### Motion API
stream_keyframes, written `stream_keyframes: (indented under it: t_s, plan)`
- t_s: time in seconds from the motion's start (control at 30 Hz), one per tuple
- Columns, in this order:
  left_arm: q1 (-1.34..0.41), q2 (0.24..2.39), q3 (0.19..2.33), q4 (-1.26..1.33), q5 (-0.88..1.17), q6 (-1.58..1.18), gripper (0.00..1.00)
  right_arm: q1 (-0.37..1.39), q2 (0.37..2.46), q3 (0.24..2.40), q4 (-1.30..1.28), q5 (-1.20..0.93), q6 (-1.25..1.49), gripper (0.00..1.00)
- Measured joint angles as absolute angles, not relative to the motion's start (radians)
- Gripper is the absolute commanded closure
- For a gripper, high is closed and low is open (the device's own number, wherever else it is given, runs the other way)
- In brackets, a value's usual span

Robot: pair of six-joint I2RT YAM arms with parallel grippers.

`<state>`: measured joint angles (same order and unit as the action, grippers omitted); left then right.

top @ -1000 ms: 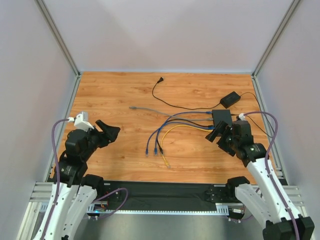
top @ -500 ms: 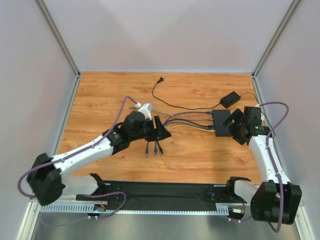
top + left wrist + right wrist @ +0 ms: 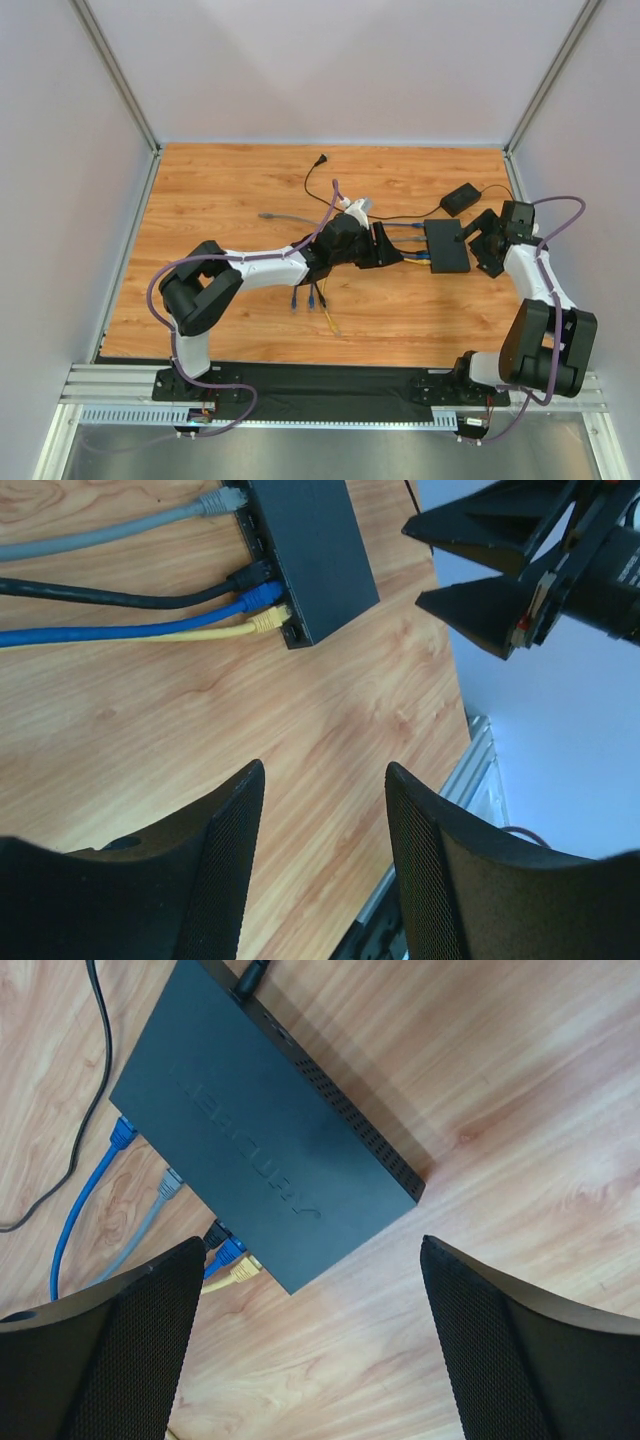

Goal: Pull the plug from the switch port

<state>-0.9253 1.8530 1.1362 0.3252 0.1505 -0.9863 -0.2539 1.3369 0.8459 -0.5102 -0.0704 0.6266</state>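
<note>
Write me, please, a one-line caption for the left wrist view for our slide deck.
Open left jaws face the switch; grey cable, black cable, blue cable and yellow cable plugged into its edge.

The left arm (image 3: 262,268), white links with black joints, folds sharply at its elbow near the near-left part of the wooden tabletop (image 3: 220,180). From there its forearm stretches rightward to the middle. The black two-finger left gripper (image 3: 392,248) points right, and its mesh-textured fingers (image 3: 225,850) stand apart with nothing between them. The right arm (image 3: 535,285), built the same, runs up along the right edge and bends its wrist inward. Its black two-finger right gripper (image 3: 476,243) faces left toward the other gripper — jaws spread wide and empty, pads (image 3: 130,1340) angled down.
</note>
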Motion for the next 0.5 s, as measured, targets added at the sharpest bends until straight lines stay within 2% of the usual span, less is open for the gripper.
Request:
stream_keyframes:
  t_s: [0.37, 0.43, 0.47, 0.5]
  plan:
    - [-0.963, 1.864, 1.181, 0.27, 0.068, -0.818, 0.43, -0.254, 1.501, 0.872, -0.363, -0.062, 0.567, 0.1]
    - [-0.971, 1.864, 1.181, 0.255, 0.058, -0.795, 0.43, -0.254, 1.531, 0.871, -0.337, -0.064, 0.566, 0.13]
    - [-0.975, 1.864, 1.181, 0.248, 0.052, -0.78, 0.43, -0.254, 1.542, 0.868, -0.319, -0.073, 0.566, 0.15]
    - [-0.98, 1.864, 1.182, 0.236, 0.047, -0.762, 0.51, -0.254, 1.553, 0.864, -0.298, -0.09, 0.567, 0.16]
